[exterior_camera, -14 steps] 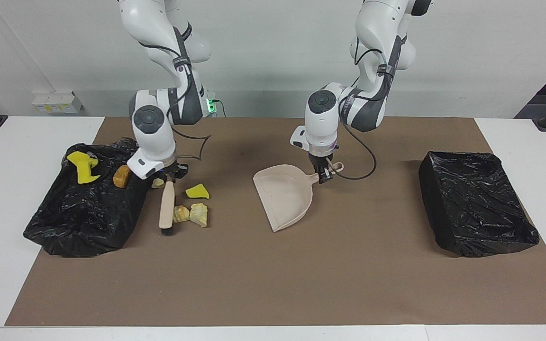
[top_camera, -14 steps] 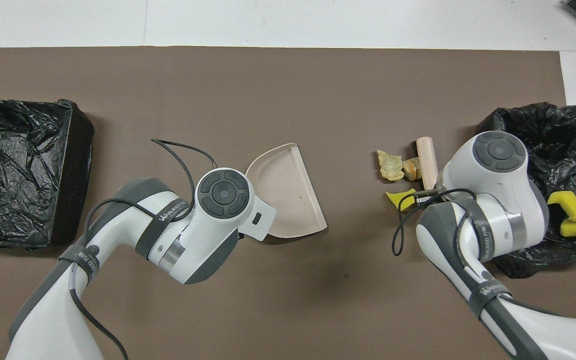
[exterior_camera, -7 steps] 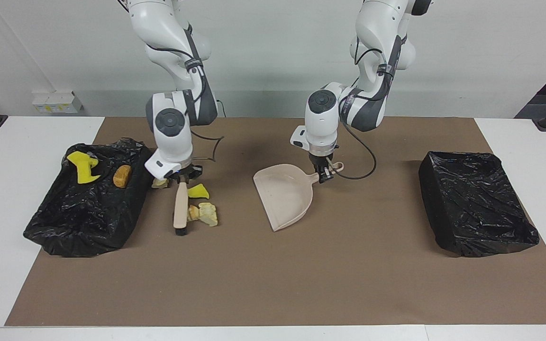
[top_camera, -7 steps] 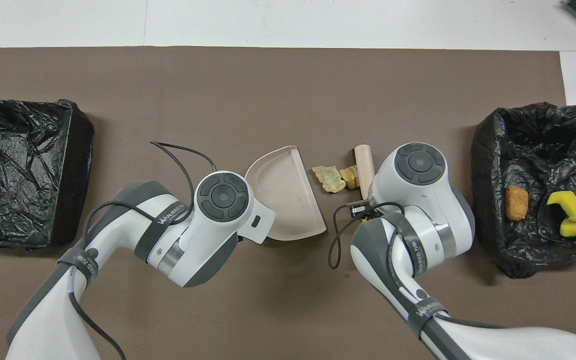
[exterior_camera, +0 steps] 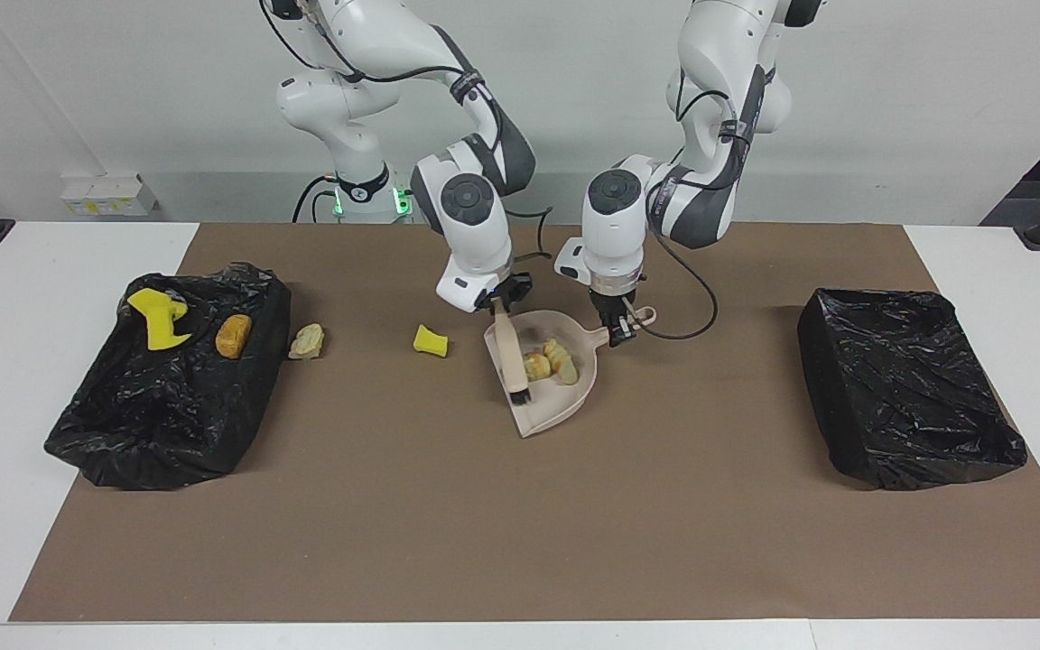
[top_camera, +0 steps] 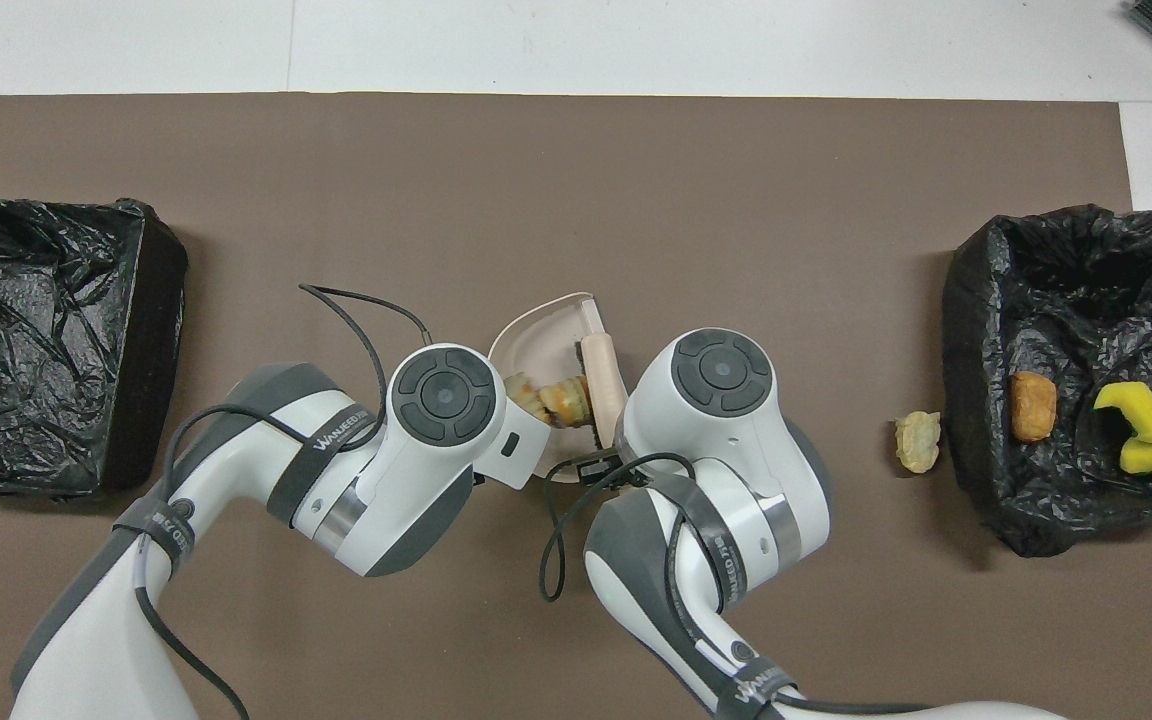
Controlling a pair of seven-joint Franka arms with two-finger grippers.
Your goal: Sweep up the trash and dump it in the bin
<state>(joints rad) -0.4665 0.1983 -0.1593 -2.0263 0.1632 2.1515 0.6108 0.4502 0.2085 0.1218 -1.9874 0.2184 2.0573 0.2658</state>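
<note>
My right gripper (exterior_camera: 499, 305) is shut on the beige brush (exterior_camera: 511, 355), whose bristle end stands at the mouth of the beige dustpan (exterior_camera: 549, 408). Two tan trash lumps (exterior_camera: 549, 363) lie inside the pan. My left gripper (exterior_camera: 620, 332) is shut on the dustpan's handle. A yellow sponge chunk (exterior_camera: 431, 340) lies on the mat between the pan and the black-lined bin (exterior_camera: 150, 433) at the right arm's end. A tan lump (exterior_camera: 307, 341) rests beside that bin. In the overhead view the brush (top_camera: 603, 372) and lumps (top_camera: 548, 394) show between the two wrists.
The bin (top_camera: 1066, 500) at the right arm's end holds a yellow sponge piece (exterior_camera: 157, 316) and an orange-brown lump (exterior_camera: 233, 335). A second black-lined bin (exterior_camera: 908, 397) stands at the left arm's end. Brown mat (exterior_camera: 520, 524) covers the table.
My right arm swept the brush from beside the bin over to the dustpan, pushing two lumps into it. The yellow chunk was left partway. The left arm and pan stayed put.
</note>
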